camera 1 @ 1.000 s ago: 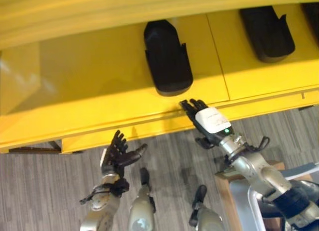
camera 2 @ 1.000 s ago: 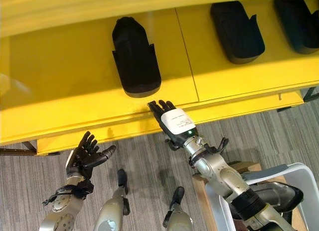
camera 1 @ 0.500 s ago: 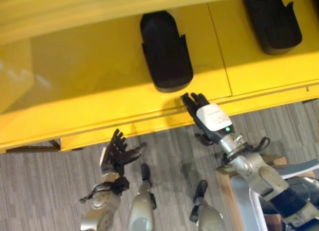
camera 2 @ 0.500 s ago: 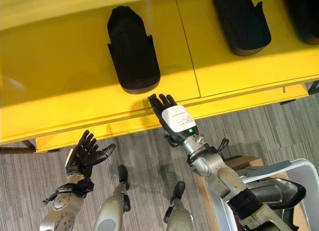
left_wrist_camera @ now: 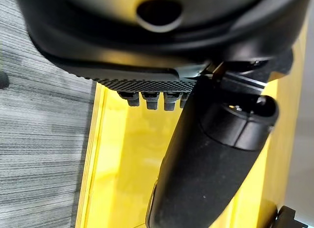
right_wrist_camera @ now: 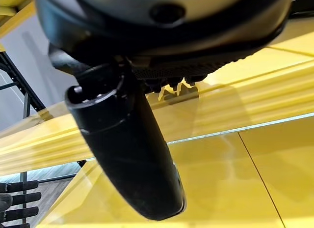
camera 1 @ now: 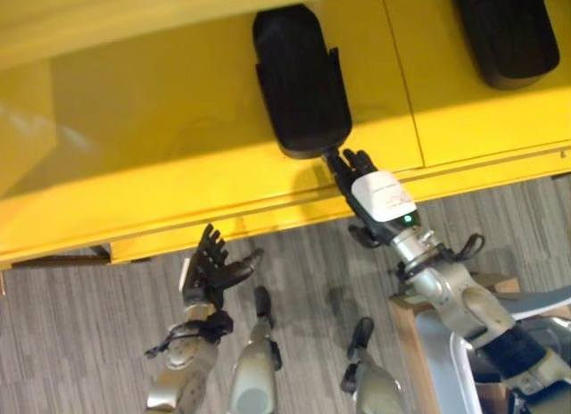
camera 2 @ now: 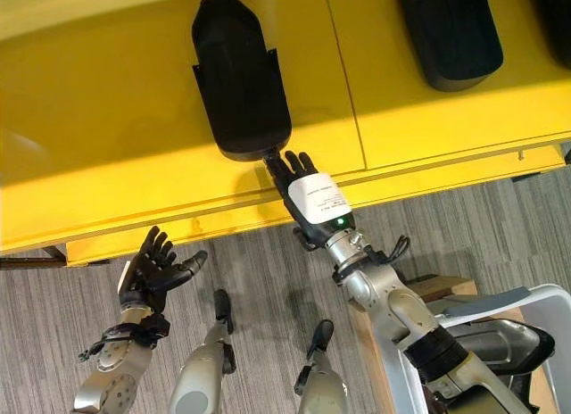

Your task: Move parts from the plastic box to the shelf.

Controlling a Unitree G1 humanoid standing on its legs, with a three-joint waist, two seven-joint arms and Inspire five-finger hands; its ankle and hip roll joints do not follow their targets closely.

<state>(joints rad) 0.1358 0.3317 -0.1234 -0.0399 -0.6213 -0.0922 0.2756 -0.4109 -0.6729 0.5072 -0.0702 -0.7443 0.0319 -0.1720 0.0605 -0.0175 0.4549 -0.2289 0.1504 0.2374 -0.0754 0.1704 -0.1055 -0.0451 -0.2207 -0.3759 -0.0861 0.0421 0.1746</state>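
A black moulded part [camera 2: 241, 79] is seen lying flat on the yellow shelf [camera 2: 107, 128], its near end just inside the shelf's front edge. The right robot hand [camera 2: 303, 186] is stretched over that edge with fingers straight and nothing gripped — the fingertips [camera 1: 339, 160] touch the part's near end, probably to nudge it deeper so it cannot slip off. A second black part [camera 2: 446, 30] lies further right on the shelf. The left robot hand [camera 1: 210, 267] is held above the grey floor [camera 1: 80, 334], near the shelf front, relaxed and empty — apparently idle. The white plastic box [camera 2: 535, 307] shows at the lower right.
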